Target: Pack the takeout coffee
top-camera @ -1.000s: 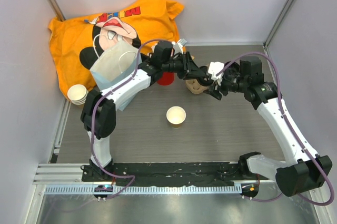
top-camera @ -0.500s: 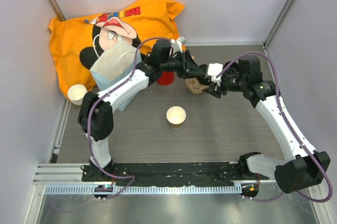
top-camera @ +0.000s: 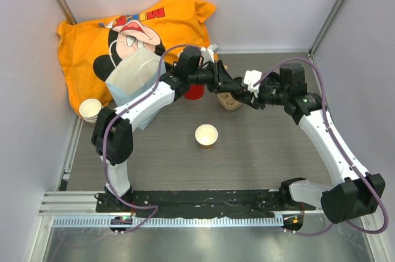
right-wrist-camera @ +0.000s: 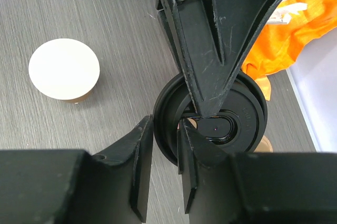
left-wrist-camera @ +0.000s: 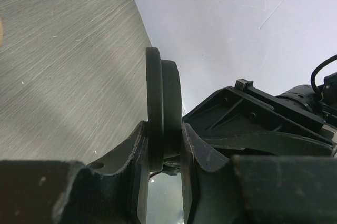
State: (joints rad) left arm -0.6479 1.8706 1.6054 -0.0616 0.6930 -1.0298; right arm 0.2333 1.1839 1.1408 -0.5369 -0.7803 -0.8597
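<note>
The takeout coffee is in two parts. Its round black lid hangs above the table, and my left gripper is shut on it. In the left wrist view the lid stands edge-on between the fingers. My right gripper faces the left one, and its two fingers have closed over the lid's near rim. Both grippers meet mid-table, the left gripper and the right gripper. A lidless brown paper cup with a white inside stands nearer the arm bases, and it also shows in the right wrist view as the cup.
A small brown object lies under the grippers. A red cup stands behind the left arm. A paper bag rests on an orange shirt at the back left. A stack of lidless cups stands at the left wall.
My right gripper's jaws have narrowed from wide open onto the lid's rim, and that arm has edged toward the left gripper. The left arm keeps its grip and barely moves.
</note>
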